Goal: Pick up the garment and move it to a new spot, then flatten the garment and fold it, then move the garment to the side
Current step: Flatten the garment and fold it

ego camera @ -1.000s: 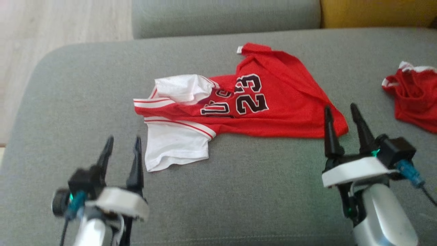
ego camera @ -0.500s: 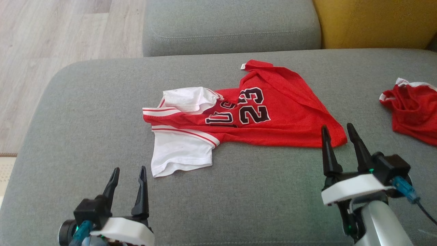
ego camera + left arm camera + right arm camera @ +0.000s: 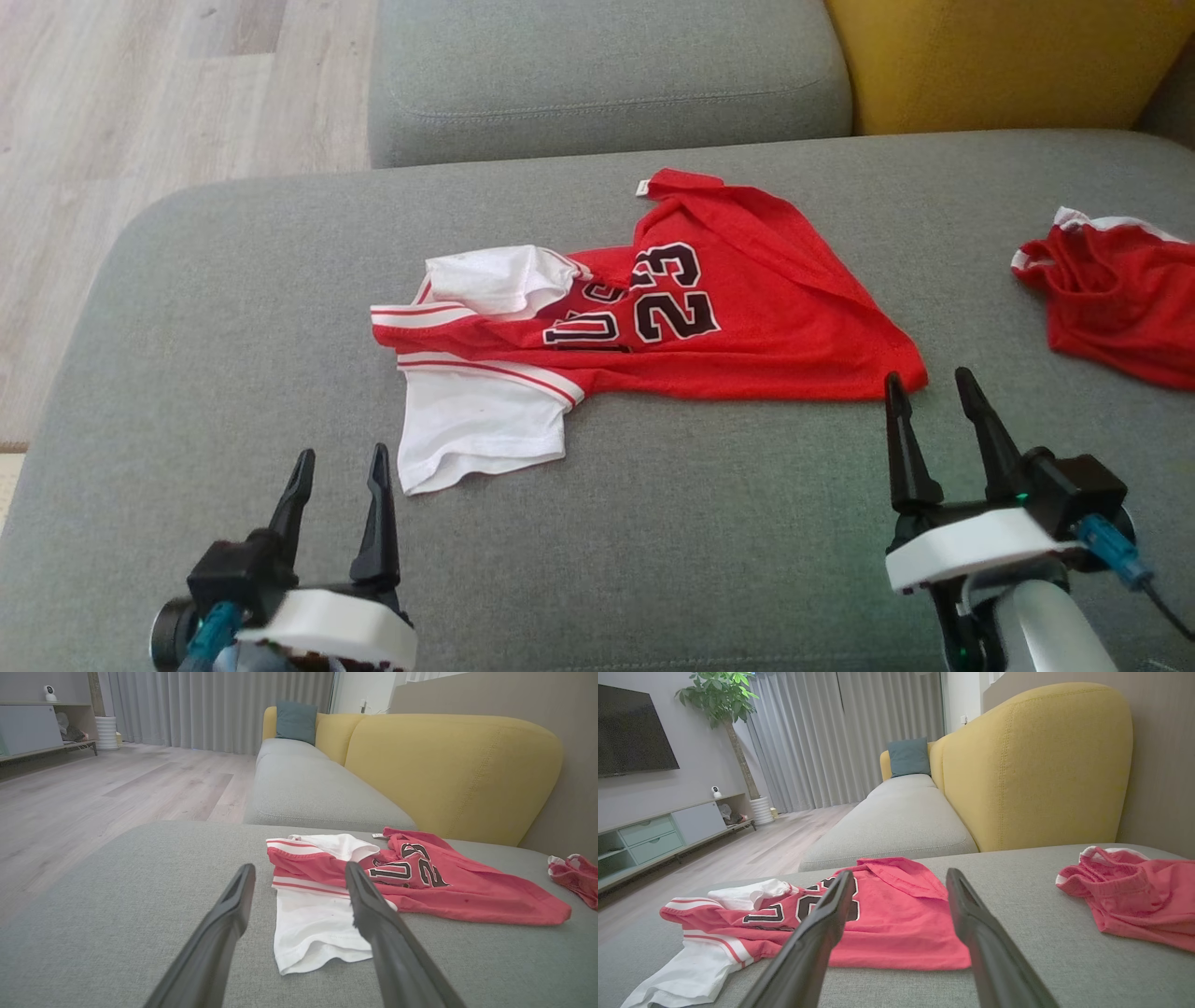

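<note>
Grey sofa cushion [image 3: 187, 308] carries the red jersey [image 3: 775, 308] crumpled at its centre; left hand [image 3: 342, 452] at seven o'clock and right hand [image 3: 928, 376] at four o'clock are both released, holding nothing.

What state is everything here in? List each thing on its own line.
jersey: crumpled, unfolded, one white sleeve bunched over the chest, lying unheld on the grey cushion.
second red garment: bunched up at the right, untouched.
left gripper: open, empty, short of the lower white sleeve.
right gripper: open, empty, by the jersey's near corner.
</note>
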